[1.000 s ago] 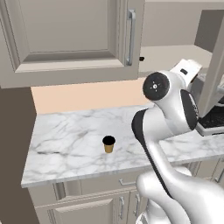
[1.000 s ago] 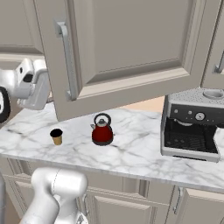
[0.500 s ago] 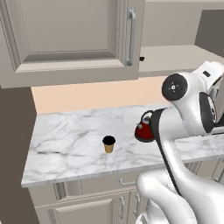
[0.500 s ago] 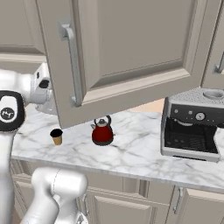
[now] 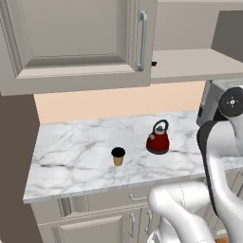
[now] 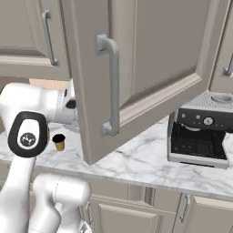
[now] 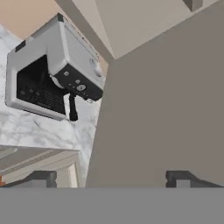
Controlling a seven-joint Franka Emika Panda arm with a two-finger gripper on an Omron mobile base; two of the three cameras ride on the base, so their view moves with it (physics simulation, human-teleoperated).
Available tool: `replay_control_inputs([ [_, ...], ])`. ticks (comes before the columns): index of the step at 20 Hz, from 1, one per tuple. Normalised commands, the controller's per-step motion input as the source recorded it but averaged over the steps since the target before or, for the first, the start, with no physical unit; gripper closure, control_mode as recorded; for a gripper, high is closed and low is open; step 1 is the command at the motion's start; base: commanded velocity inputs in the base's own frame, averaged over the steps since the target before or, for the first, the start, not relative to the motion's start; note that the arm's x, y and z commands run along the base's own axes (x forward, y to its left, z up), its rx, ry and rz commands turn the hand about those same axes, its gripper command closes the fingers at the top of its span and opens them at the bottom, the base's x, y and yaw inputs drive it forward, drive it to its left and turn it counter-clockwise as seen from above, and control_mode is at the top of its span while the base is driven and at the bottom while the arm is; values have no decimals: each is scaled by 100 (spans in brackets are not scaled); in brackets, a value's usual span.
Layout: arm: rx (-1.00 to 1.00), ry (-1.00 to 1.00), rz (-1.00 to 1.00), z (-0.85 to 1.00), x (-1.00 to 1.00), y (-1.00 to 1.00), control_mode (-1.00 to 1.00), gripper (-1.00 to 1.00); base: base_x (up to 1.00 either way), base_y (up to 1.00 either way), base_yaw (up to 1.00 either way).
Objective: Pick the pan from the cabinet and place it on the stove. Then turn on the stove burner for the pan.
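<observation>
Gripper (image 7: 111, 179) jaws spread wide, nothing held, faced cabinet door underside | cabinet (image 6: 150, 68) door swung open over marble counter (image 5: 85, 152) | espresso machine (image 6: 200, 132) at right | red kettle (image 5: 158, 138) nr paper cup (image 5: 118, 156)

Your cabinet (image 6: 150, 68) door swung open over the surface (image 5: 85, 152), blocking the middle; kettle (image 5: 158, 138), cup (image 5: 118, 156), coffee machine (image 6: 202, 132) below; bare marble at left
</observation>
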Motion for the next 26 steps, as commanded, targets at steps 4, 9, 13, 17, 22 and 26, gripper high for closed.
replay_control_inputs([
  [4, 8, 0, -6, 0, -28, -95, -100, -100, 0, 0, 0],
  [9, 15, 0, -5, -4, -17, -69, -100, -100, 0, 0, 0],
  [13, 12, 4, 0, 0, -1, -59, -100, -100, 0, 0, 0],
  [17, 9, 4, -1, 0, 0, -40, -100, -100, 0, 0, 0],
  [22, 5, 1, -1, 0, 0, -18, -100, -100, 0, 0, 0],
  [26, 3, -2, -1, 0, 0, 13, -100, -100, 0, 0, 0],
])
